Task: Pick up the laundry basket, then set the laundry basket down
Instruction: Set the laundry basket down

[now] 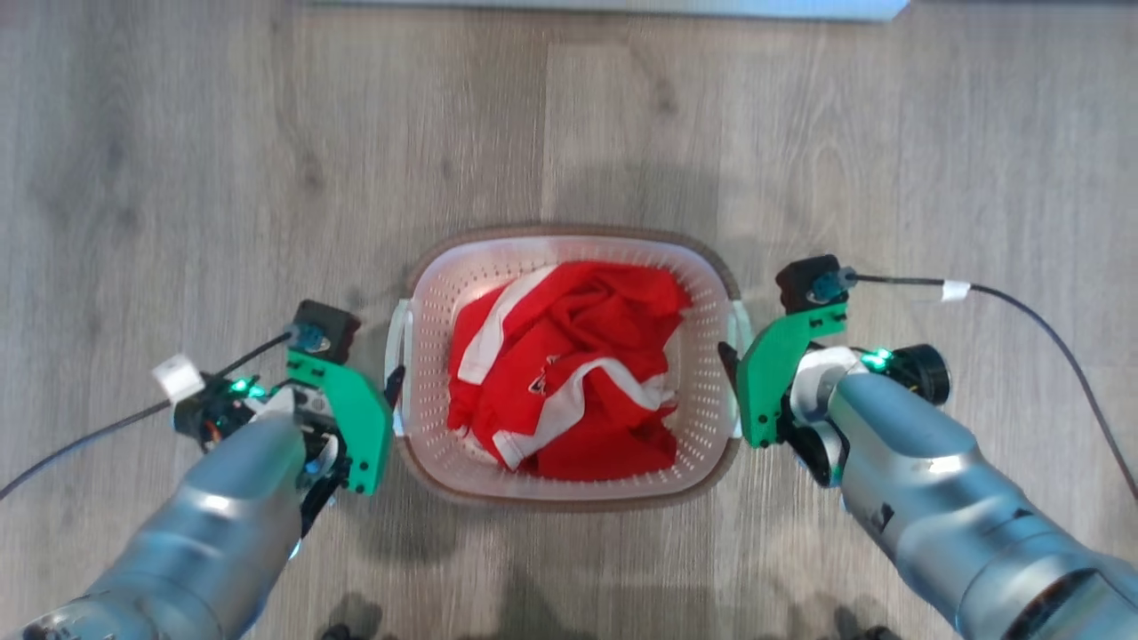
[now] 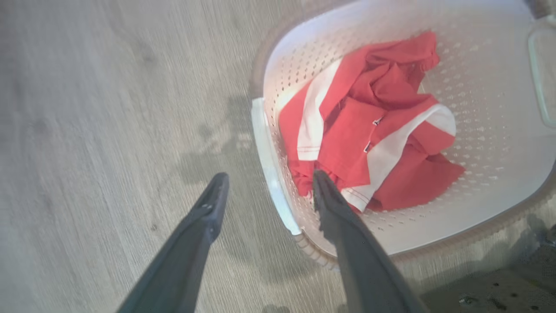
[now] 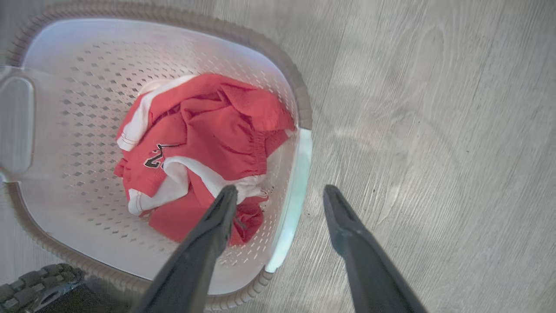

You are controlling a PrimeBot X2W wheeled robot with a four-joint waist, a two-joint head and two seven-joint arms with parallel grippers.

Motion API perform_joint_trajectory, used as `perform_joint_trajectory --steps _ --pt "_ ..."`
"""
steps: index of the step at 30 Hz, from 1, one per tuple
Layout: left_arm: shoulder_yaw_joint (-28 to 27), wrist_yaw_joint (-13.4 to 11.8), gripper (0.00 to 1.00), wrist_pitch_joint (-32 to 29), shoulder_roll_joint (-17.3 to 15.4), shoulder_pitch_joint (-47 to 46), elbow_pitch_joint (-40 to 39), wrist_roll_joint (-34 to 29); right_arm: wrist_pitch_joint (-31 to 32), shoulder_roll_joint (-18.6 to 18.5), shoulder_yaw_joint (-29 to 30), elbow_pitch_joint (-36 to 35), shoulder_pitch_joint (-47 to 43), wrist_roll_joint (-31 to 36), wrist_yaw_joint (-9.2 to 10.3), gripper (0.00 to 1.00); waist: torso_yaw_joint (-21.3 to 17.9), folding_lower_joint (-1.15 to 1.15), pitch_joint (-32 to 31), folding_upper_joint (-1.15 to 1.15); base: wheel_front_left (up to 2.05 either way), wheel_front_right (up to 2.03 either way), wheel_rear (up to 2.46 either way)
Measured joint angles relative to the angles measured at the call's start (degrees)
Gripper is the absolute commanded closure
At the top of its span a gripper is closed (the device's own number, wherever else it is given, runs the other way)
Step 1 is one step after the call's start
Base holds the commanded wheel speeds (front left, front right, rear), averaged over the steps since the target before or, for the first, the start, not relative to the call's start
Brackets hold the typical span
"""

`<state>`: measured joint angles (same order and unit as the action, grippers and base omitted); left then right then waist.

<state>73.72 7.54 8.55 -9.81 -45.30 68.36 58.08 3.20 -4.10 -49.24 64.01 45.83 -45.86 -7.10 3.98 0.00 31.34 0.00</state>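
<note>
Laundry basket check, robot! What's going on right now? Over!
Left gripper open, astride the left handle. Right gripper open, astride the right handle. Laundry basket on the floor, unlifted, red-and-white clothes inside. Nothing blocks the handles.

You see the laundry basket [image 1: 434,307] on the grey wooden floor [image 1: 178,178], a crumpled red and white garment [image 1: 578,356] inside it, with the left gripper [image 1: 393,388] just beside its left side and the right gripper [image 1: 729,357] just beside its right side.
</note>
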Motion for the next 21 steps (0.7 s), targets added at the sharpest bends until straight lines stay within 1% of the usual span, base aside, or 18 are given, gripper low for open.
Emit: perform_joint_trajectory --steps 2,4,7,8,11,15,16,17,19,21 --pt "-0.2 0.0 0.0 2.1 -0.1 0.3 0.8 0.0 -1.3 0.0 -0.4 -0.7 -0.7 -0.7 0.0 0.0 -0.2 0.0 -1.6 0.0 0.0 0.0 0.0" --pt "-0.5 -0.1 0.0 4.4 -0.4 1.3 1.3 0.2 -4.3 0.0 -0.6 -2.2 -1.5 -1.6 0.0 0.0 -0.5 0.0 -4.3 0.0 0.0 0.0 0.0" --pt "-2.0 -1.2 0.0 5.5 -0.7 2.2 1.0 0.2 -8.4 0.1 -0.5 -3.0 -2.0 -1.9 0.0 0.0 -0.9 0.0 -7.3 0.0 0.0 0.0 0.0" --pt "-2.8 -2.0 0.0 5.7 -1.0 2.3 0.3 0.0 -9.9 0.1 -0.5 -3.3 -2.0 -2.2 0.0 0.0 -1.0 0.0 -8.4 0.0 0.0 0.0 0.0" --pt "-8.0 -5.3 0.0 5.7 -3.4 2.4 -6.3 -1.9 -13.8 0.1 -0.1 -3.8 -2.1 -2.4 0.0 0.0 -1.3 0.0 -11.4 0.0 0.0 0.0 0.0" --pt "-16.8 -9.6 0.0 5.8 -7.3 5.3 -18.1 -7.9 -17.0 0.1 2.3 -4.4 -2.1 -2.1 0.0 0.0 -1.8 0.0 -15.3 0.0 0.0 0.0 0.0" --pt "-19.3 -10.8 0.0 5.8 -8.2 7.0 -21.6 -9.9 -17.3 0.1 3.6 -4.6 -2.1 -1.6 0.0 0.0 -1.9 0.0 -16.2 0.0 0.0 0.0 0.0" --pt "-22.0 -11.7 0.0 5.9 -8.8 8.9 -25.1 -11.5 -17.3 0.1 6.1 -5.1 -2.1 -0.4 0.0 0.0 -2.0 0.0 -17.1 0.0 0.0 0.0 0.0" --pt "-26.9 -12.5 0.0 5.9 -9.9 13.4 -31.5 -14.6 -17.4 -0.2 14.3 -9.5 -2.1 4.3 0.0 0.0 -2.3 0.0 -18.6 0.0 0.0 0.0 0.0" --pt "-31.7 -14.1 0.0 5.9 -10.1 17.9 -37.5 -17.9 -17.4 -0.5 22.5 -16.1 -2.7 10.3 0.0 0.0 -2.5 0.0 -20.0 0.0 0.0 0.0 0.0"
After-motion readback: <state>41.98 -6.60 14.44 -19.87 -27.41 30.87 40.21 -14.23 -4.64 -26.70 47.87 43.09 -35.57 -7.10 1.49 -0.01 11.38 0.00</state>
